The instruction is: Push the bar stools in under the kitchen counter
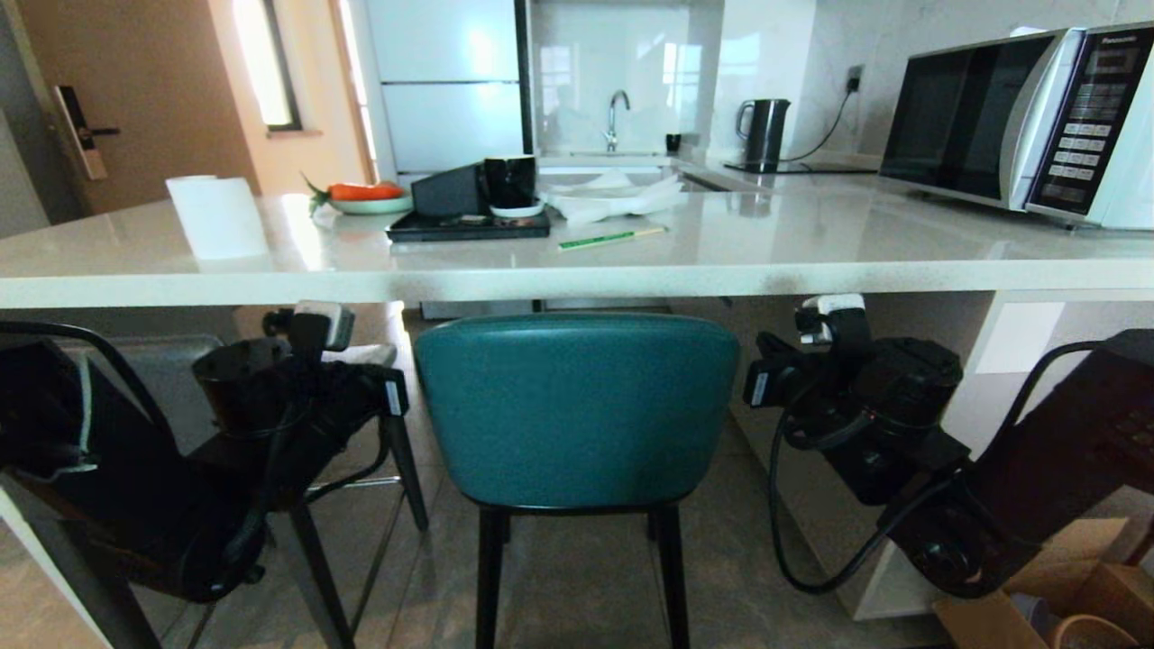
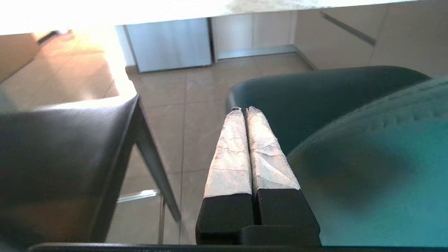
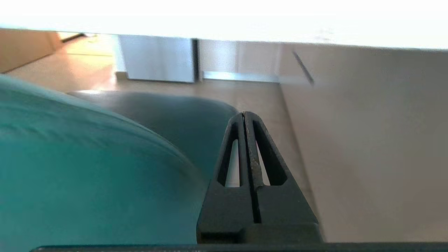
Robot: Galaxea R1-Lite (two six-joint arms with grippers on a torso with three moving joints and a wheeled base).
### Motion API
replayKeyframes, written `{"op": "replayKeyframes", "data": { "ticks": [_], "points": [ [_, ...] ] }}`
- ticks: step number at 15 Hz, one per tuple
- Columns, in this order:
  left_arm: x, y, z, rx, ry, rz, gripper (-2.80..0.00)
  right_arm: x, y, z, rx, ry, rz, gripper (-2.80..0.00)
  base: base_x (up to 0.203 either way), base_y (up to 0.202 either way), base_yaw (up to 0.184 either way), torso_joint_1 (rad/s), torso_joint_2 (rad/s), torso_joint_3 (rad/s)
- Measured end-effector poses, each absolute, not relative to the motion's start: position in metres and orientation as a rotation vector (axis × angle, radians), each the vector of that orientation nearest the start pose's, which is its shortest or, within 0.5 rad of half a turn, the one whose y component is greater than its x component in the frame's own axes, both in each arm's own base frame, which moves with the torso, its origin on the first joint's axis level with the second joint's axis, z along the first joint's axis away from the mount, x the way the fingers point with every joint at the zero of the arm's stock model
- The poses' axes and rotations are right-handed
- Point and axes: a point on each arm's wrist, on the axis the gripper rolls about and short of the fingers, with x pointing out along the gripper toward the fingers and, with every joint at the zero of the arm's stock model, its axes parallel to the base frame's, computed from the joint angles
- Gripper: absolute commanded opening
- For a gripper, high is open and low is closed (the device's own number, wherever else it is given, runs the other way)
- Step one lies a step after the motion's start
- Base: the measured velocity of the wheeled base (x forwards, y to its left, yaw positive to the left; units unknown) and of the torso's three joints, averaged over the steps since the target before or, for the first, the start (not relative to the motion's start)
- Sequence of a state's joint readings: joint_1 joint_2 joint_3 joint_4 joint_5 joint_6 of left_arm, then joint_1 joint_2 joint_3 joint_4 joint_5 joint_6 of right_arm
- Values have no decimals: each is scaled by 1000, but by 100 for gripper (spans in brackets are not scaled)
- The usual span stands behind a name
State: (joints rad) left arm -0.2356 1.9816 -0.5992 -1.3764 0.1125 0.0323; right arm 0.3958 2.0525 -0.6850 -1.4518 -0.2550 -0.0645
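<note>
**One brand name readable, on the microwave**

The only legible text is the brand "Panasonic", printed small in pale letters on the black top of the microwave's (image 1: 1019, 117) control panel (image 1: 1086, 117), at about two o'clock in the head view. The microwave stands on the worktop (image 1: 811, 252). Below the brand sits a dark display and rows of pale buttons; their captions are too small to read.

Small white stickers show on both robot wrists in the head view, near nine and three o'clock, but nothing on them can be made out. Neither wrist view shows any lettering.
</note>
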Motion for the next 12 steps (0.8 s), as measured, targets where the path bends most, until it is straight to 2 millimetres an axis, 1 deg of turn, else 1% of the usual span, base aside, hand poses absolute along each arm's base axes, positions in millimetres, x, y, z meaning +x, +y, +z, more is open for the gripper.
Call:
{"op": "replayKeyframes", "data": {
  "ticks": [3, 6, 9, 12],
  "points": [
    [291, -60, 125, 15, 22, -101, -280, 301, 110, 125, -38, -66, 100, -280, 0, 0, 0, 0, 0, 0],
    [254, -43, 135, 9, 21, -55, -280, 267, 92, 137, -40, -57, 59, -280, 0, 0, 0, 0, 0, 0],
    [218, -29, 160, -1, -60, 14, -280, 230, 74, 158, -30, -100, 20, -280, 0, 0, 0, 0, 0, 0],
    [174, -19, 187, -11, -126, 53, -280, 193, 53, 184, -38, -157, -23, -280, 0, 0, 0, 0, 0, 0]
  ]
}}
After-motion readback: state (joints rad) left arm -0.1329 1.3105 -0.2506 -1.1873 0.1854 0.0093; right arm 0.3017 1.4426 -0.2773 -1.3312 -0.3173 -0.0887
